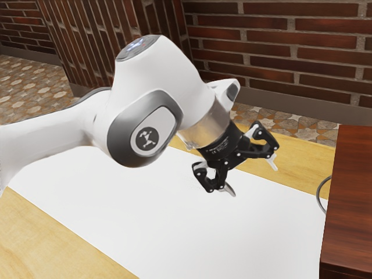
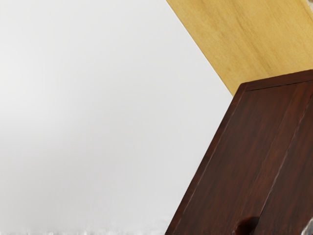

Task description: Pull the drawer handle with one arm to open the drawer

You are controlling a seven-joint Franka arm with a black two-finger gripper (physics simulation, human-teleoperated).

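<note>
A dark wooden drawer cabinet [image 1: 349,203] stands at the exterior view's right edge, with a thin grey curved handle [image 1: 321,195] sticking out of its front toward the arm. My black gripper [image 1: 252,178] hangs open above the white mat, well to the left of the handle and apart from it, with nothing between its fingers [image 1: 272,164]. In the wrist view the cabinet [image 2: 244,161] rises beyond my hand, seen at an angle. A small dark spot [image 2: 244,225] shows low on its face.
A white mat [image 1: 174,226] covers the middle of the light wooden table [image 1: 302,160]. A brick wall [image 1: 279,40] and a patterned floor lie behind. In the wrist view the mat [image 2: 98,122] spreads under my hand.
</note>
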